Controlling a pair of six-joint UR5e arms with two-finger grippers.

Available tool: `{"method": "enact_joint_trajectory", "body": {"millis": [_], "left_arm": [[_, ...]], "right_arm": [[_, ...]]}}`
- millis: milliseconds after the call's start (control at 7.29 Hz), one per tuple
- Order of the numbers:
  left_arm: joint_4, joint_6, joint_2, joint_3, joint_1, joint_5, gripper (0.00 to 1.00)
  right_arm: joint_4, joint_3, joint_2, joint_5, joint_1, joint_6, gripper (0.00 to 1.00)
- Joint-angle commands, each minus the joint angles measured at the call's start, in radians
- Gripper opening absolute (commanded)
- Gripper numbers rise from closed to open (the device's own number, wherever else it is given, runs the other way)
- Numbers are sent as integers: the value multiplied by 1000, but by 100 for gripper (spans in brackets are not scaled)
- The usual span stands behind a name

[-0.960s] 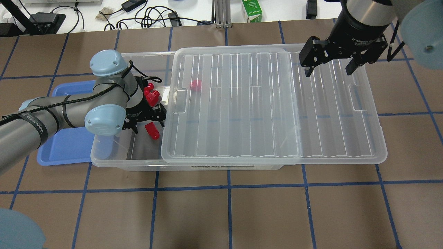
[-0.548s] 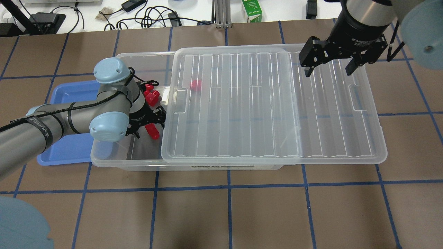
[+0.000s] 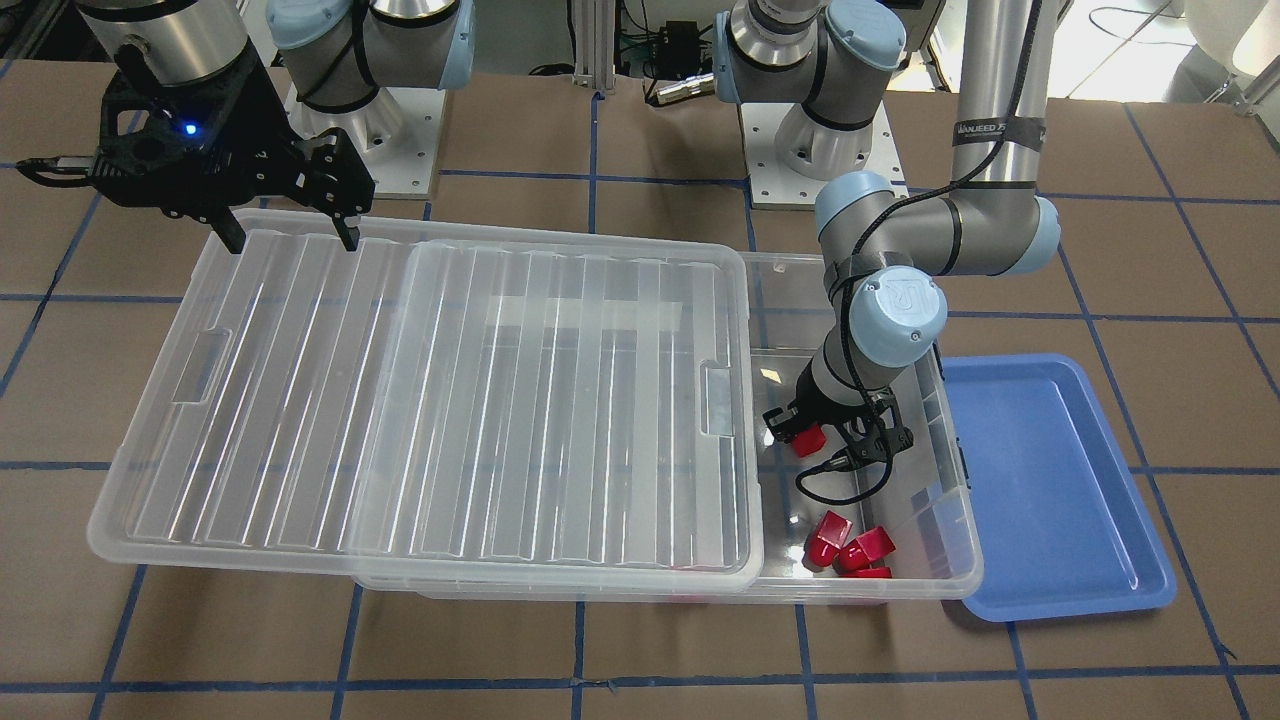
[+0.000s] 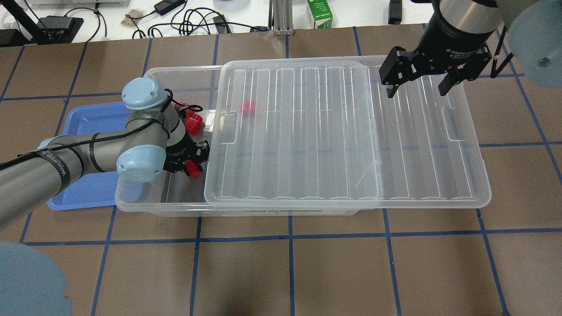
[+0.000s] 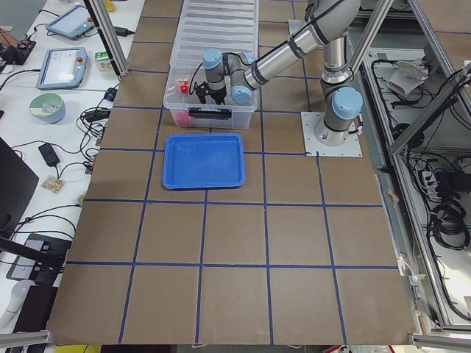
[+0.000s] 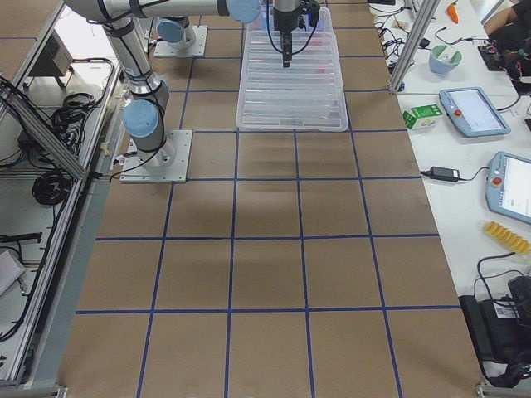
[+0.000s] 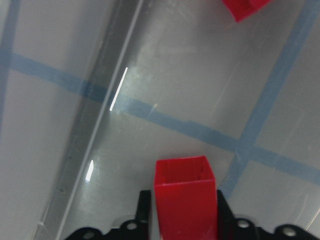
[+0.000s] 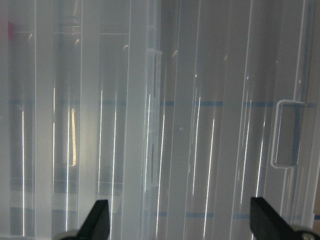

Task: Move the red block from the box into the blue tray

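My left gripper (image 4: pixel 189 163) reaches down into the open left end of the clear box (image 4: pixel 153 205) and is shut on a red block (image 4: pixel 192 169). The left wrist view shows this block (image 7: pixel 184 192) upright between the jaws, over the box floor. In the front view the gripper (image 3: pixel 815 432) holds the block (image 3: pixel 808 441) near the lid's edge. The blue tray (image 4: pixel 83 191) lies beside the box on the left, partly under my left arm. My right gripper (image 4: pixel 417 90) is open and empty above the lid's far right corner.
The ribbed clear lid (image 4: pixel 342 131) is slid to the right and covers most of the box. Several more red blocks (image 4: pixel 192 123) lie at the box's far left corner, and one (image 4: pixel 249 108) shows through the lid. Cables and a green carton (image 4: pixel 319 14) lie beyond the table.
My left gripper has moved slightly right and down onto the lone red block and shut on it. The right arm has not moved.
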Motion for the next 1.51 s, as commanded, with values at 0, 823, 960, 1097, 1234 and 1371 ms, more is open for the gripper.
{"method": "enact_joint_trajectory", "body": {"millis": [0,823,960,1097,1234,1371], "left_arm": [[-48,10,39,26,2,-14,9],[-576,425,144,426,96,32,9],[-569,521,141,426,202,29,9],[-556,659,115,426,295,25,9],[-512,772,81,413,355,16,9],[-398,884,40,376,411,16,9]], "right_arm": [[0,0,1,0,0,0,100],[1,2,7,-17,-34,-27,100],[2,3,7,-61,-84,-34,100],[2,5,8,-93,-179,-98,100],[-3,20,21,-98,-292,-286,100],[-20,65,59,-97,-404,-375,100]]}}
